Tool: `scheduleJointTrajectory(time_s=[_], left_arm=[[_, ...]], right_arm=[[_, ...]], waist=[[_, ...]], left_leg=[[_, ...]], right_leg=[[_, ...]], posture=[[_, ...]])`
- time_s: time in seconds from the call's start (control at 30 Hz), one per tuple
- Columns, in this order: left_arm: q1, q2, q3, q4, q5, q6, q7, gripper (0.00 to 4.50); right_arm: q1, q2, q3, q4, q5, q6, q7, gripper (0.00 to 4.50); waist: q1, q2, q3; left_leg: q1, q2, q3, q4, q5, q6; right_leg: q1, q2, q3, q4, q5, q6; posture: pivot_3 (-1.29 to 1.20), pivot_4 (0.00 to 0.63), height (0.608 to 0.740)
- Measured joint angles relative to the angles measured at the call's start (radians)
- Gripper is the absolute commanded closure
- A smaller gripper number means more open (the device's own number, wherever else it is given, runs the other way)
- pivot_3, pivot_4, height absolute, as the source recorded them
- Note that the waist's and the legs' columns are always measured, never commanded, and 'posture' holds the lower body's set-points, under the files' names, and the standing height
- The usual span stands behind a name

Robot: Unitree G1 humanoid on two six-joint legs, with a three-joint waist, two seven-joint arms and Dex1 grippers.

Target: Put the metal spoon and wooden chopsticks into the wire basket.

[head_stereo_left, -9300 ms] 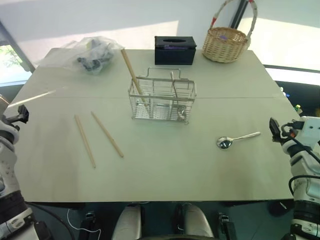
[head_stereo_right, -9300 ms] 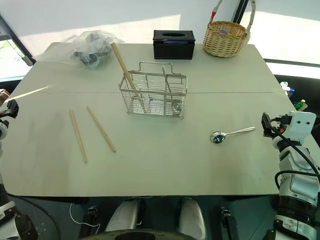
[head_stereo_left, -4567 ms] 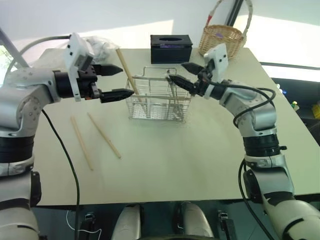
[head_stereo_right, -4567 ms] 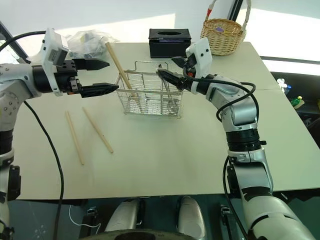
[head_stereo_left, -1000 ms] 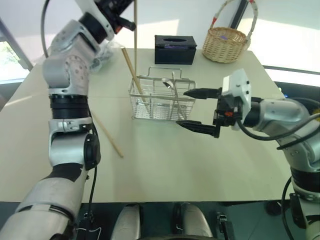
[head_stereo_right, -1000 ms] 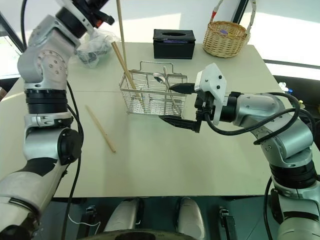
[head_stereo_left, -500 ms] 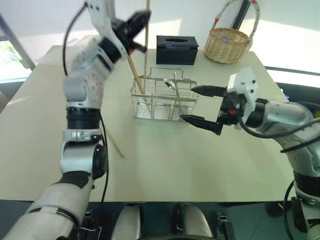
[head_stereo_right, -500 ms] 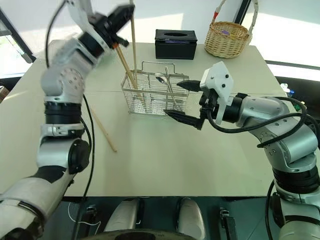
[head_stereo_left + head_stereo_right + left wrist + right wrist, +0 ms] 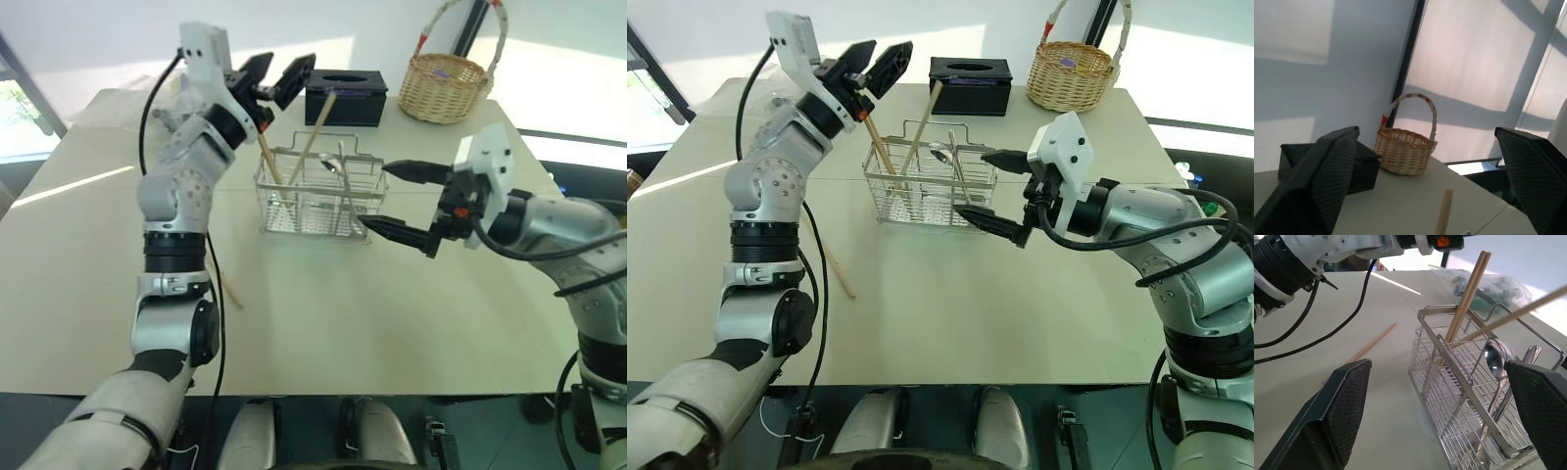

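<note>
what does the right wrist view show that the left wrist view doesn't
Right wrist view: the wire basket holding the metal spoon and wooden chopsticks, a loose chopstick on the table, and a plastic bag behind the basket. Left wrist view: the wicker basket, a black box and the windows. Both share the table, and each has its own open black fingers.

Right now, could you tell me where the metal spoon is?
The metal spoon stands handle-down in the wire basket at table centre, right of the leaning wooden chopsticks.
</note>
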Motion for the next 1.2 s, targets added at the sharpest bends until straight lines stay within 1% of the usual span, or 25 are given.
scheduleJointTrajectory(time_s=[0.13, 0.2, 0.3, 0.33, 0.37, 0.43, 0.5, 0.53, 0.6, 0.67, 0.7, 0.8, 0.97, 1.1, 1.2], left_arm=[[0.000, 0.076, 0.029, -0.144, -0.071, 0.108, 0.033, 0.09], [-0.011, 0.118, 0.073, -0.195, -0.116, 0.178, 0.091, 0.09], [-0.086, 0.187, 0.193, -0.208, -0.134, 0.329, 0.326, 0.09], [-0.104, 0.196, 0.230, -0.210, -0.126, 0.374, 0.407, 0.09], [-0.123, 0.197, 0.277, -0.209, -0.101, 0.443, 0.526, 0.09], [-0.125, 0.190, 0.346, -0.200, -0.050, 0.558, 0.705, 0.09], [-0.115, 0.169, 0.405, -0.186, 0.027, 0.697, 0.849, 0.09], [-0.111, 0.141, 0.452, -0.182, 0.075, 0.790, 0.919, 0.09], [-0.082, 0.079, 0.526, -0.180, 0.161, 0.942, 1.007, 0.09], [-0.059, 0.023, 0.550, -0.180, 0.220, 1.017, 1.037, 0.09], [-0.048, -0.010, 0.550, -0.175, 0.247, 1.036, 1.040, 0.09], [-0.037, -0.052, 0.536, -0.127, 0.296, 1.024, 1.039, 0.09], [-0.017, -0.056, 0.509, 0.022, 0.367, 0.945, 1.023, 0.09], [-0.018, -0.055, 0.509, 0.141, 0.390, 0.884, 1.011, 0.09], [-0.032, -0.033, 0.498, 0.236, 0.401, 0.826, 1.000, 0.09]], right_arm=[[-0.007, 0.007, 0.003, 0.018, -0.001, -0.001, 0.004, 0.00], [-0.019, 0.009, 0.009, 0.031, -0.003, -0.003, 0.012, 0.00], [-0.030, 0.012, 0.017, 0.047, -0.011, -0.009, 0.025, 0.00], [-0.031, 0.012, 0.019, 0.052, -0.013, -0.010, 0.029, 0.00], [-0.031, 0.012, 0.024, 0.058, -0.018, -0.012, 0.035, 0.00], [-0.034, 0.013, 0.036, 0.062, -0.022, -0.019, 0.045, 0.00], [-0.040, 0.015, 0.044, 0.063, -0.025, -0.024, 0.056, 0.00], [-0.044, 0.015, 0.046, 0.063, -0.028, -0.027, 0.061, 0.00], [-0.053, 0.018, 0.049, 0.065, -0.031, -0.030, 0.066, 0.00], [-0.058, 0.021, 0.053, 0.068, -0.034, -0.030, 0.070, 0.00], [-0.060, 0.029, 0.056, 0.070, -0.034, -0.031, 0.073, 0.00], [-0.060, 0.037, 0.067, 0.071, -0.034, -0.031, 0.077, 0.00], [-0.056, 0.039, 0.070, 0.063, -0.037, -0.029, 0.078, 0.00], [-0.042, 0.039, 0.070, 0.040, -0.031, -0.023, 0.076, 0.00], [-0.026, 0.038, 0.068, 0.031, -0.029, -0.016, 0.068, 0.00]], waist=[[-0.002, 0.001, 0.000], [-0.002, 0.001, 0.000], [-0.002, 0.001, 0.001], [-0.002, 0.001, 0.000], [-0.002, 0.001, 0.000], [0.001, 0.001, 0.000], [0.002, 0.000, 0.000], [0.002, 0.000, 0.000], [0.002, -0.001, 0.000], [0.003, -0.003, 0.000], [0.003, -0.003, 0.000], [0.001, -0.003, 0.000], [-0.001, -0.002, 0.000], [0.001, -0.003, 0.000], [0.001, -0.002, -0.001]], left_leg=[[0.000, 0.000, 0.000, 0.000, 0.000, 0.000], [0.001, 0.000, 0.000, 0.000, 0.000, 0.000], [0.001, 0.000, -0.001, 0.000, 0.000, 0.000], [0.001, 0.000, -0.002, 0.000, 0.000, 0.000], [0.002, 0.000, -0.002, 0.000, 0.000, 0.000], [0.002, 0.000, -0.002, 0.000, 0.000, 0.000], [0.002, -0.001, -0.002, 0.000, 0.000, 0.000], [0.002, -0.001, -0.002, 0.000, 0.000, 0.000], [0.001, -0.001, -0.002, 0.000, 0.000, 0.000], [0.000, -0.001, -0.003, 0.000, 0.004, -0.007], [0.000, -0.001, -0.003, 0.000, 0.004, -0.008], [0.000, -0.001, -0.002, 0.000, 0.004, -0.008], [0.001, -0.001, -0.002, -0.001, 0.005, -0.009], [0.000, -0.001, -0.002, -0.001, 0.004, -0.008], [0.001, -0.001, -0.001, -0.001, 0.004, -0.007]], right_leg=[[0.000, 0.000, 0.000, 0.000, 0.000, 0.000], [0.000, 0.000, 0.000, 0.000, 0.000, 0.000], [0.000, 0.001, 0.000, 0.000, 0.000, 0.000], [0.001, 0.001, 0.000, 0.000, 0.000, 0.000], [0.002, 0.001, 0.000, 0.000, 0.000, 0.000], [0.002, 0.000, 0.000, 0.000, 0.000, 0.000], [0.002, 0.000, 0.000, 0.001, 0.000, 0.000], [0.002, 0.000, 0.000, 0.001, 0.000, 0.000], [0.002, 0.000, 0.000, 0.001, 0.000, 0.001], [0.001, 0.001, 0.000, 0.001, 0.000, 0.001], [0.001, 0.001, 0.000, 0.000, 0.000, 0.001], [0.001, 0.001, 0.000, 0.000, 0.000, 0.001], [-0.001, 0.001, 0.000, 0.000, 0.000, 0.001], [0.000, 0.001, 0.000, 0.000, 0.000, 0.000], [0.000, 0.000, 0.000, 0.000, 0.000, 0.000]], posture=[[0.00, 0.150, 0.706], [0.00, 0.150, 0.706], [0.00, 0.150, 0.706], [0.00, 0.150, 0.706], [0.00, 0.150, 0.706], [0.00, 0.150, 0.706], [0.00, 0.150, 0.706], [0.00, 0.150, 0.706], [0.00, 0.150, 0.706], [0.00, 0.150, 0.706], [0.00, 0.150, 0.706], [0.00, 0.150, 0.706], [0.00, 0.150, 0.706], [0.00, 0.150, 0.706], [0.00, 0.150, 0.706]])
